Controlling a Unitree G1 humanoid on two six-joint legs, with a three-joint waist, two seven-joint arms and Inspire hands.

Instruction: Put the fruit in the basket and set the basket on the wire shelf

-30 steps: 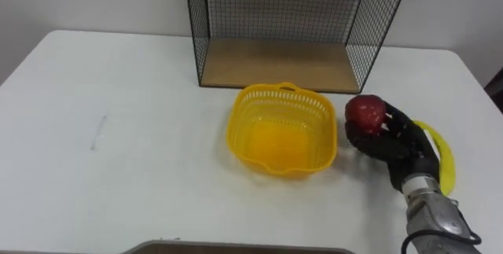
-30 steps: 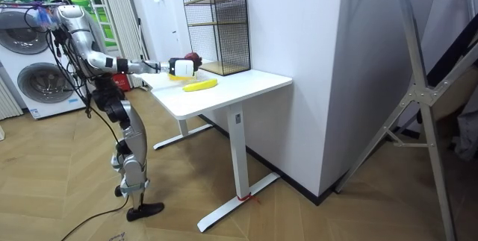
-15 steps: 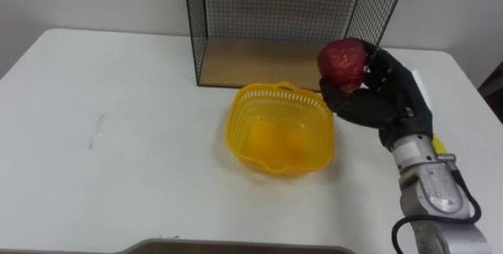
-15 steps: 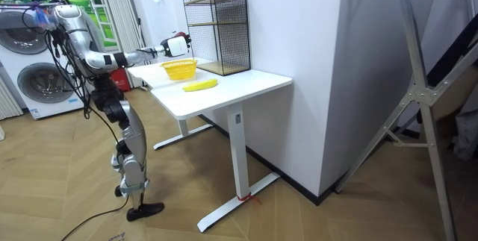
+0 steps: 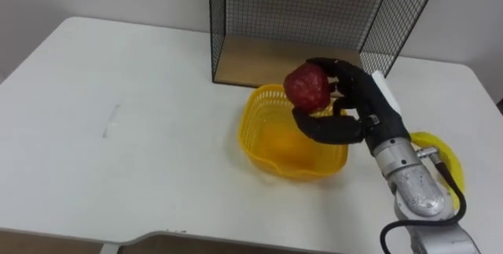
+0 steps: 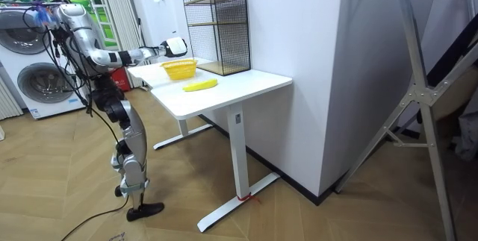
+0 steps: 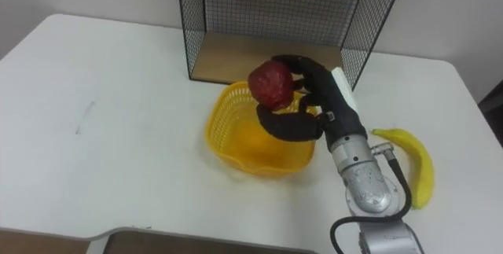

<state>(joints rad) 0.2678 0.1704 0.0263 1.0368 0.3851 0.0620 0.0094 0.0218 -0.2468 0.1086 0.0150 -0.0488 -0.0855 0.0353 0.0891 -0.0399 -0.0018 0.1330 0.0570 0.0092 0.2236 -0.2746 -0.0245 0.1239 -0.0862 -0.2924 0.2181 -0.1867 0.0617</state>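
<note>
Swung my right hand over from beside the basket, so the apple gripped in it now hangs above, ready to drop. The banana is on the table, waiting.

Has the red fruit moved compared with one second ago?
Yes. It was beside the yellow basket's right rim; now the right hand holds the red fruit higher and further left, over the basket's opening.

wire shelf — top cropped, banana half-hidden
</note>
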